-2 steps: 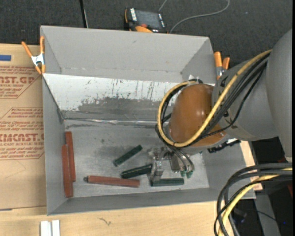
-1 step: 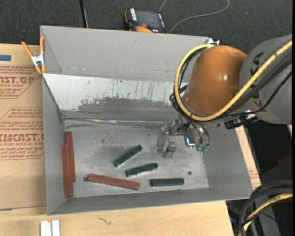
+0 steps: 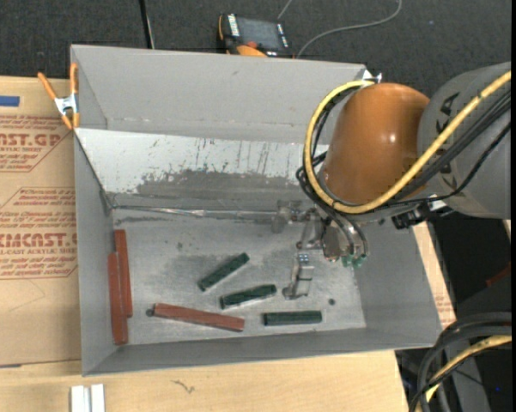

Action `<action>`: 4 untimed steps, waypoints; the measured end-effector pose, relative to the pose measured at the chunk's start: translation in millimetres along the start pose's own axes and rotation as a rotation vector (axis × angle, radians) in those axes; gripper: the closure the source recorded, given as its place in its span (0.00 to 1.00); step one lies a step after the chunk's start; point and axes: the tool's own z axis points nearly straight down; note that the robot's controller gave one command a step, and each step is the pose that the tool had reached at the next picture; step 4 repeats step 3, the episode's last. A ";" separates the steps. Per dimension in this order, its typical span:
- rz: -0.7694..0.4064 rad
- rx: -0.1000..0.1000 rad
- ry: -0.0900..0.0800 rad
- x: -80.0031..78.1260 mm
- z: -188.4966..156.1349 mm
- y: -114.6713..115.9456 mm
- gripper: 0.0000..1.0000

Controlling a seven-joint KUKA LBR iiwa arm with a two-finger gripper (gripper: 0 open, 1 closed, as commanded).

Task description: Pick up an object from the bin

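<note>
Hovering my gripper [image 3: 297,291] over right part of bin [image 3: 197,84] floor, just right of middle dark green bar [image 3: 247,296], front green bar [image 3: 292,318] near; gripper clenched or released, can't tell

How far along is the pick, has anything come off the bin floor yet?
Done: the gripper is down inside the bin, low over its floor, right of centre. In hand: it sits just beside the right end of the middle dark green bar; no grasp is visible. Left: the grasp and the lift. That bar, the two other green bars and the red-brown bars lie flat on the floor.
</note>
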 end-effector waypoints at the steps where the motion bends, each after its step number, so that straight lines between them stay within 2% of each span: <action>1: 0.013 -0.001 -0.006 21.6 151.6 -7.2 0.00; 2: 0.010 0.000 0.001 23.2 149.9 -7.4 1.00; 3: 0.020 -0.002 -0.005 6.4 1.8 20.7 1.00; 4: 0.020 -0.002 -0.005 6.4 1.8 20.7 1.00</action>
